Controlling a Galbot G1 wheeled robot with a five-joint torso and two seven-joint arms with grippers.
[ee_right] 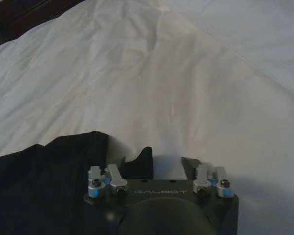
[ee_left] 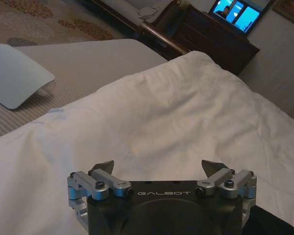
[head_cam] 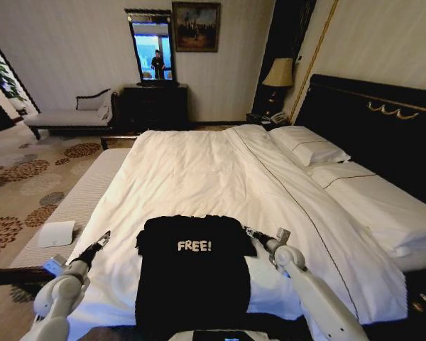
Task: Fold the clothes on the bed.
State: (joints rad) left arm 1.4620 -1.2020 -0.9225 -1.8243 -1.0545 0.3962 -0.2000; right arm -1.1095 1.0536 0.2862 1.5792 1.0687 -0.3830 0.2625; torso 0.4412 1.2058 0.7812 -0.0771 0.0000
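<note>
Bed under black T-shirt

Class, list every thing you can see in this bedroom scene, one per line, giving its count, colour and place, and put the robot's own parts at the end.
T-shirt: one, black with white FREE! lettering, flat on the bed's near end.
Bed: one, white duvet, dark headboard, centre.
Pillows: two, white, by the headboard.
Chaise longue: one, pale, far left wall.
Dresser: one, dark, far wall, with a mirror above.
Painting: one, framed, far wall.
Lamp: one, cream shade, beside the headboard.
White flat object: one, on the bench left of the bed.
Left gripper: one, open, left of the shirt.
Right gripper: one, open, at the shirt's right sleeve.
</note>
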